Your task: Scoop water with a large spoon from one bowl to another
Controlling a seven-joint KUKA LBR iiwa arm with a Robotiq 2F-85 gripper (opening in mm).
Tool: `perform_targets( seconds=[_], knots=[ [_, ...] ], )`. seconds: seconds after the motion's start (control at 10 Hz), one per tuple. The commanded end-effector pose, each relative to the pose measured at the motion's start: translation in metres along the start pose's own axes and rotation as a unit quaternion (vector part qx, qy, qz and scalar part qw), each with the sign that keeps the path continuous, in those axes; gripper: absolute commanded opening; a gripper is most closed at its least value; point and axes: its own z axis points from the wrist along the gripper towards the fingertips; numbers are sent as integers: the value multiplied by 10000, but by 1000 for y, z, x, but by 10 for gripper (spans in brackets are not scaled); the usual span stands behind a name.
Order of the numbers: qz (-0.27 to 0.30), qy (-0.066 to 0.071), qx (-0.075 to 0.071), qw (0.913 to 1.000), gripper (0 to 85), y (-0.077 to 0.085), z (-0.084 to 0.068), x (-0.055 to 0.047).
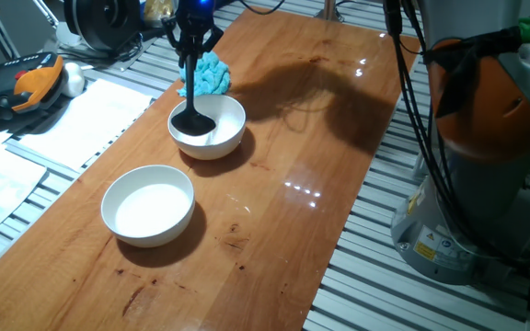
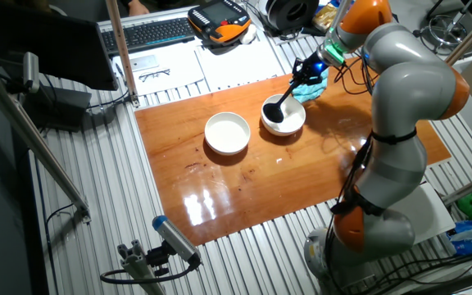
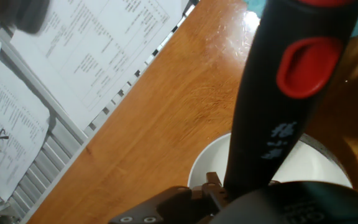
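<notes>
My gripper is shut on the handle of the black ladle and holds it nearly upright. The ladle's round scoop sits inside the far white bowl, up near its rim. In the other fixed view the gripper holds the ladle with the scoop in the right bowl. The near white bowl stands apart to the front left; it also shows in the other fixed view. Its inside looks white and I cannot make out water. The hand view shows the ladle handle with a red hanging hole, above a bowl rim.
A crumpled blue cloth lies right behind the far bowl. Papers lie along the left edge of the wooden table. An orange and black pendant lies at the far left. The arm's base stands at the right.
</notes>
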Motion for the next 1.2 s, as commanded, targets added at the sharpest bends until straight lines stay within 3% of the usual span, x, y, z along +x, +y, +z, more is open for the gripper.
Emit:
perform_targets(
  seconds=[0.0, 0.6, 0.9, 1.1],
  knots=[
    [97, 57, -109, 9999, 0, 0, 1, -1],
    [365, -45, -343, 9987, 0, -6, 1, -8],
    [460, 23, -656, 9968, 0, -8, 1, -9],
    [416, 17, -721, 9965, 0, -8, 0, -9]
  ],
)
